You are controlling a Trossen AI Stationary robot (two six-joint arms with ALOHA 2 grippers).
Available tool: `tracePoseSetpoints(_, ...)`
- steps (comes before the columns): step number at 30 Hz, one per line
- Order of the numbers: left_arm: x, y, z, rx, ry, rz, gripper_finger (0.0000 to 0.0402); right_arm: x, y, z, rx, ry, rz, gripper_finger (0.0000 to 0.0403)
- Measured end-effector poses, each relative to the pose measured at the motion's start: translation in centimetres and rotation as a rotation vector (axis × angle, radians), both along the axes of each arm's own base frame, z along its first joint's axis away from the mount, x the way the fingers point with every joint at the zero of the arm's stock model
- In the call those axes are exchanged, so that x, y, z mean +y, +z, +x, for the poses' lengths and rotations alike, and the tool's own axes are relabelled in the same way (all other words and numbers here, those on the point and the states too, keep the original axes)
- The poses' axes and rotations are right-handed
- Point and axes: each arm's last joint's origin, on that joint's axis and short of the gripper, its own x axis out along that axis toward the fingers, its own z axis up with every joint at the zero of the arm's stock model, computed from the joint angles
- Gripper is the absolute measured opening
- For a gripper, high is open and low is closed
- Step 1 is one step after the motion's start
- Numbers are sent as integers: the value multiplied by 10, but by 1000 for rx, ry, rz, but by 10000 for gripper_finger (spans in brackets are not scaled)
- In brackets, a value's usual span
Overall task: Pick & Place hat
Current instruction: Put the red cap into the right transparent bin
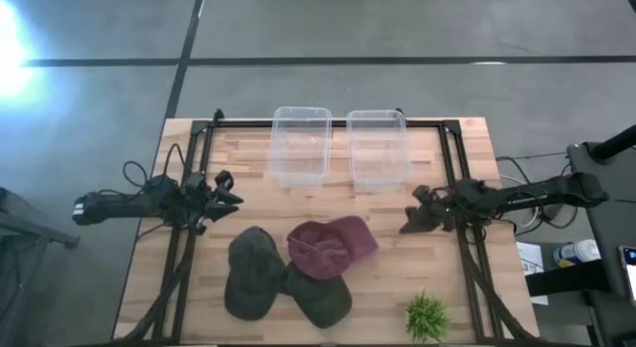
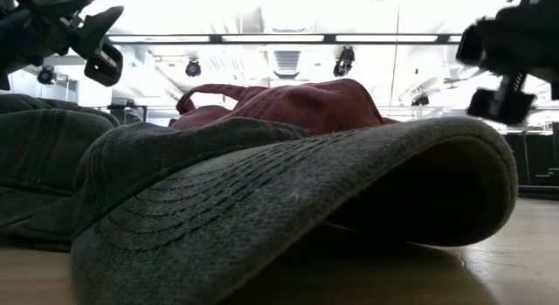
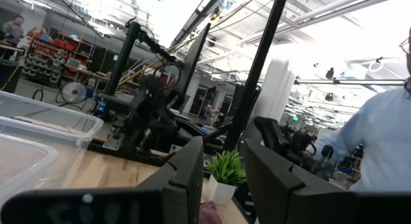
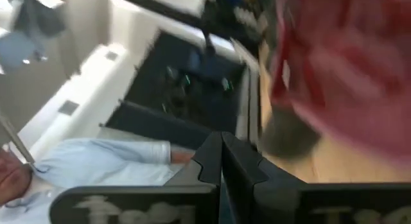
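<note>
Three caps lie in a cluster on the wooden table. A maroon cap (image 1: 333, 246) rests partly on a dark grey cap (image 1: 320, 297), and a second dark grey cap (image 1: 253, 272) lies to its left. In the low view the grey cap (image 2: 288, 200) fills the front, with the maroon cap (image 2: 306, 104) behind it. My left gripper (image 1: 231, 190) hovers open near the table's left side, above and left of the caps. My right gripper (image 1: 407, 226) is shut, just right of the maroon cap (image 4: 347, 63) and apart from it.
Two clear plastic bins (image 1: 301, 143) (image 1: 378, 148) stand side by side at the far edge. A small green plant (image 1: 427, 315) sits near the table's near right corner. A dark frame (image 1: 452, 148) runs along both sides. A person (image 3: 385, 147) stands off the table's near side.
</note>
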Motion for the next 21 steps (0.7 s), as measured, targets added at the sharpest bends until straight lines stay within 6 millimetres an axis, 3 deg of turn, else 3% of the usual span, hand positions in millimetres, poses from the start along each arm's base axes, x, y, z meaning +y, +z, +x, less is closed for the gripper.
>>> tracePoseSetpoints(7, 0, 0, 0, 0, 0, 0, 106, 2, -17, 8, 139, 45, 2, 19)
tracePoseSetpoints(10, 0, 0, 0, 0, 0, 0, 106, 4, -19, 13, 188, 71, -7, 54)
tracePoseSetpoints(13, 0, 0, 0, 0, 0, 0, 106, 9, -9, 24, 137, 108, -99, 102)
tracePoseSetpoints(17, 0, 0, 0, 0, 0, 0, 106, 20, 6, 46, 164, 202, -356, 151)
tracePoseSetpoints(21, 0, 0, 0, 0, 0, 0, 106, 33, 15, 62, 294, 329, -813, 165)
